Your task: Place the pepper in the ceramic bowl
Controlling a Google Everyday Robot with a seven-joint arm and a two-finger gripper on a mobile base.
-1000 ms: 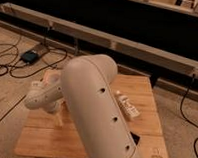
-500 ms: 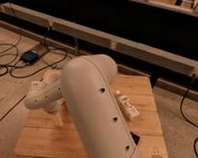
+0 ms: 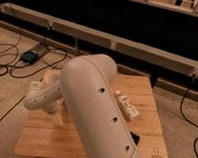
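Note:
My arm's thick white link [image 3: 98,111] fills the middle of the view and covers much of the wooden table [image 3: 144,93]. Its rounded far joint [image 3: 40,95] hangs over the table's left part. The gripper itself is partly hidden behind these links, somewhere on that left side, and no object shows in it. Neither the pepper nor the ceramic bowl shows; the arm may be hiding them.
A white bottle-like object with a label [image 3: 127,106] lies right of the arm. A small flat black object [image 3: 135,139] sits near the front edge. On the floor to the left lie cables and a dark box [image 3: 29,56]. A dark rail and shelving run along the back.

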